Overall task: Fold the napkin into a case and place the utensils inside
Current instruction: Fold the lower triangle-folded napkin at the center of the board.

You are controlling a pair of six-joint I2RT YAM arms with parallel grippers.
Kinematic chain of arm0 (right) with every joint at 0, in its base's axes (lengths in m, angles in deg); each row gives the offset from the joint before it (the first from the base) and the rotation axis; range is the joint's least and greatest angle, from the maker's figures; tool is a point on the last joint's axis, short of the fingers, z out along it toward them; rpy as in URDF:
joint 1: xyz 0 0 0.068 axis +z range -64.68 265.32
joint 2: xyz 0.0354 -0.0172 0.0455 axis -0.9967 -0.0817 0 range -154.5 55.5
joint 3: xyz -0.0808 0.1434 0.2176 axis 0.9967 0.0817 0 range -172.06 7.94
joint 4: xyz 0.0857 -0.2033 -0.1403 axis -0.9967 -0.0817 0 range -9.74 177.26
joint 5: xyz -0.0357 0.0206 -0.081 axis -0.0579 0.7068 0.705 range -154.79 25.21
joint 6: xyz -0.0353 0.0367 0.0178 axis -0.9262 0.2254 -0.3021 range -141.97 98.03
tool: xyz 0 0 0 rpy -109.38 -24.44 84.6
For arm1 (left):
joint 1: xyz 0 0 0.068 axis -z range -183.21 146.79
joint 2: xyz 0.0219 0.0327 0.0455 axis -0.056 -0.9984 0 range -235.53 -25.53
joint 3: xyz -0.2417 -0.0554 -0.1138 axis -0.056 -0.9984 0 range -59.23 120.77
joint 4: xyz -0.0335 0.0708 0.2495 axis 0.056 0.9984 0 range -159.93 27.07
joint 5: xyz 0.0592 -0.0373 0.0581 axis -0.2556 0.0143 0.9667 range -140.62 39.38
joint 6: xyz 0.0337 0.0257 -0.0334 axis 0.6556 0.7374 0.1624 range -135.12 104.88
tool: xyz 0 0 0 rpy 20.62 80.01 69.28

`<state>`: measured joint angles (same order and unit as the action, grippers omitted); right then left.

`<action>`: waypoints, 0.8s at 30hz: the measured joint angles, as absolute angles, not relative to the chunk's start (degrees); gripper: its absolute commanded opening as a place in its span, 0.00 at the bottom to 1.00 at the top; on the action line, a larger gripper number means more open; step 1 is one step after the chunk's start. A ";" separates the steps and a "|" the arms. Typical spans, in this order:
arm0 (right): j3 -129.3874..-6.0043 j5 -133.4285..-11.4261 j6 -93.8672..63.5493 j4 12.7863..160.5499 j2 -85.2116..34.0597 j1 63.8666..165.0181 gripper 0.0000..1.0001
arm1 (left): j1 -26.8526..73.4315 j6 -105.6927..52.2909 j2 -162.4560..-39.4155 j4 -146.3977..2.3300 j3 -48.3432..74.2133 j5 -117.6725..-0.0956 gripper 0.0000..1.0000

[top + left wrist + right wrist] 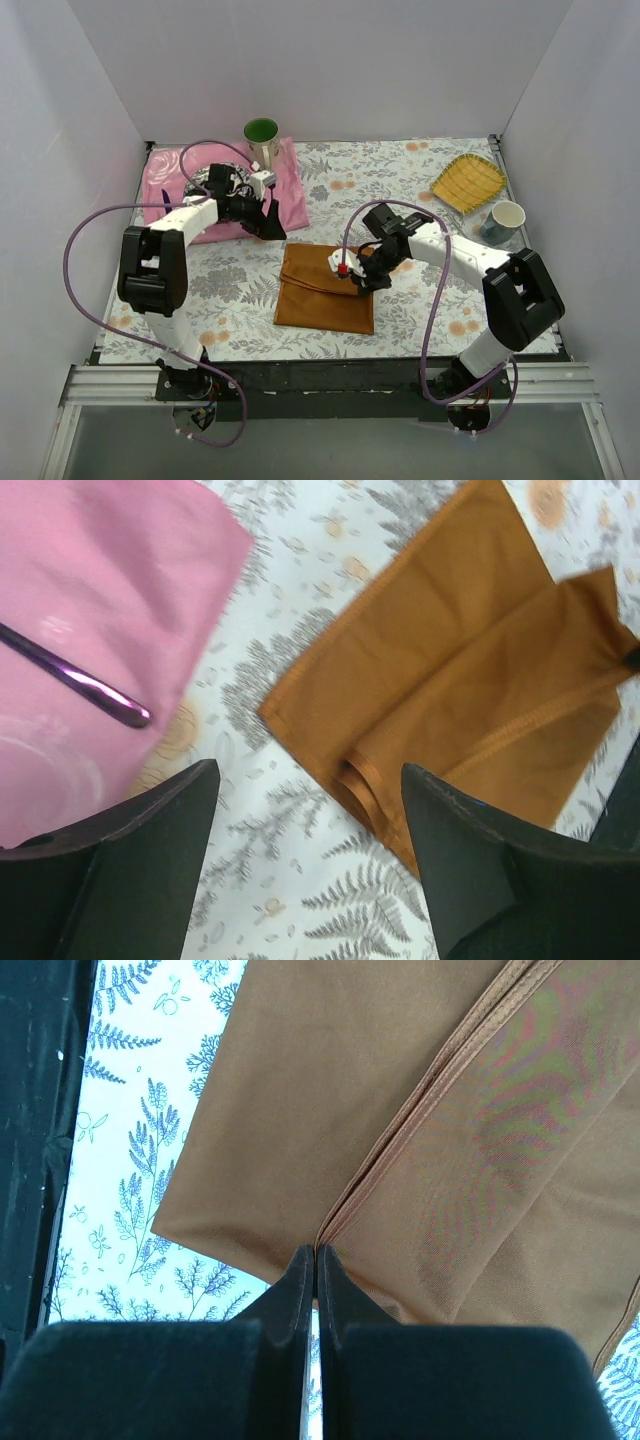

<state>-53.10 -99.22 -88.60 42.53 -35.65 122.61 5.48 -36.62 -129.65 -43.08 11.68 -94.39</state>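
Observation:
The rust-orange napkin (318,297) lies partly folded on the floral tablecloth at the centre; it also shows in the left wrist view (450,670) and the right wrist view (330,1080). My right gripper (361,279) is shut, and the hemmed edge of a napkin layer runs into its closed tips (316,1255). My left gripper (271,225) is open and empty above the table by the napkin's far left corner (310,780). A shiny purple utensil handle (85,678) lies on the pink cloth (110,570). No silver spoon is in view.
The pink cloth (292,190) lies at the back left, partly under my left arm. A green-lined mug (262,134) stands on its back right part. A yellow woven tray (468,182) and a white cup (506,219) stand at the back right. White walls enclose the table.

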 measured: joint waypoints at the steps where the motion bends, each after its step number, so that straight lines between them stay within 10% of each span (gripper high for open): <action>1: -52.97 -99.35 -88.67 42.56 -35.37 122.61 0.01 | 5.48 -34.98 -128.09 -42.86 10.09 -95.33 0.68; 24: -50.04 -104.18 -90.13 43.36 -33.66 120.49 0.01 | 16.30 26.40 -105.10 -47.76 -21.24 -96.07 0.67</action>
<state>-50.04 -104.18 -90.13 43.36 -33.66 120.49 16.30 26.40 -105.10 -47.76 -21.24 -96.07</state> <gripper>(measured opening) 0.033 0.686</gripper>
